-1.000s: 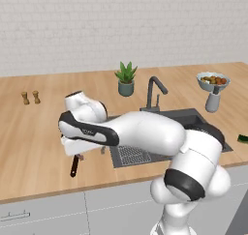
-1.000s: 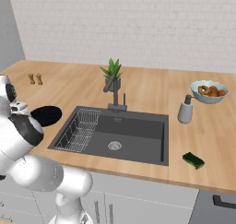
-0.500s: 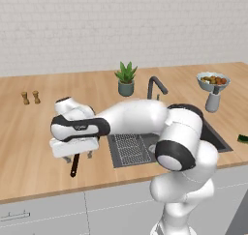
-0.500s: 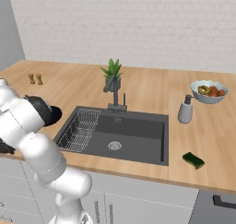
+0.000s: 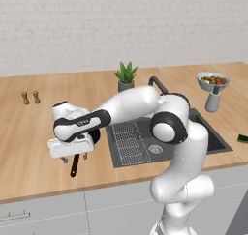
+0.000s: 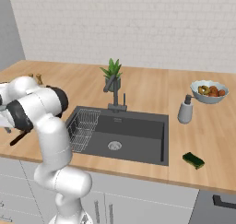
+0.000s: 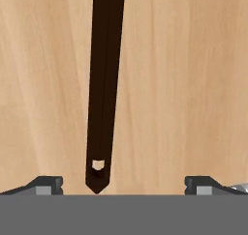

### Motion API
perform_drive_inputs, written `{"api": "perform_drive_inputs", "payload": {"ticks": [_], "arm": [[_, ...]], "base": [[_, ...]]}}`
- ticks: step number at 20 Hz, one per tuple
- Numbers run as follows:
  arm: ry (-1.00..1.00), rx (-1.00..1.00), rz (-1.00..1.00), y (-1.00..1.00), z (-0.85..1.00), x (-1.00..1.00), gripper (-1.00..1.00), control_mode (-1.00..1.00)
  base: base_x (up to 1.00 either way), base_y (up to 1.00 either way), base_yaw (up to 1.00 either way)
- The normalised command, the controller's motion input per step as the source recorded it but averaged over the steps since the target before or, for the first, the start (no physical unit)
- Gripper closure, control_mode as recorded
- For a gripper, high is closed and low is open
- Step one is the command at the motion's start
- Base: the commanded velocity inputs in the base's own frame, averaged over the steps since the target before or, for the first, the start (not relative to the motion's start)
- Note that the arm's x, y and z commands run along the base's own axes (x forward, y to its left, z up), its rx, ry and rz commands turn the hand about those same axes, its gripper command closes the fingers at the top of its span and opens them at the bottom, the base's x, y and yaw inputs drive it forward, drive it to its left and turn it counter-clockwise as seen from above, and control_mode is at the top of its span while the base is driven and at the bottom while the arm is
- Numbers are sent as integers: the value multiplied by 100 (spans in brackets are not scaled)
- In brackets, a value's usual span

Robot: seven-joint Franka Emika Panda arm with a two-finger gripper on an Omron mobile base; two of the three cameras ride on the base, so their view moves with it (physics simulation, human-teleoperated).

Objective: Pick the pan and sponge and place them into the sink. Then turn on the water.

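Observation:
The pan's long dark brown handle [image 5: 74, 166] lies on the wooden counter left of the sink [image 5: 213, 138], and the black pan body [image 5: 95, 134] is mostly hidden behind my forearm. My gripper [image 5: 73, 157] hangs open just over the handle, one finger on each side. In the hand view the handle [image 7: 104, 84] runs up from between the open fingertips [image 7: 46, 184], its holed end left of centre at my gripper [image 7: 123, 186]. The green sponge [image 6: 193, 160] lies on the counter right of the sink [image 6: 138, 126]. No water runs from the dark faucet [image 6: 113, 90].
A wire rack [image 5: 127, 141] fills the sink's left side. A potted plant [image 5: 126, 76] stands behind the faucet [image 5: 158, 82]. A fruit bowl [image 5: 212, 79] and soap dispenser [image 5: 212, 101] sit at the back right. Two small shakers [image 5: 30, 97] stand far left.
My hand has sunk toward the pan handle and the elbow has swung up. The jaws stayed open; pan and sponge have not moved.

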Motion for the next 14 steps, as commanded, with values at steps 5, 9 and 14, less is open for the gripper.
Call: {"api": "perform_drive_inputs", "payload": {"ticks": [5, 9, 14], "arm": [[-2, 0, 0, 2, -21, 25, -100, -100], [-8, 0, 2, 0, -31, 13, -100, -100], [-12, 0, 5, 0, -36, 10, -100, -100]], "base": [[0, 0, 0], [0, 0, 0], [0, 0, 0]]}}
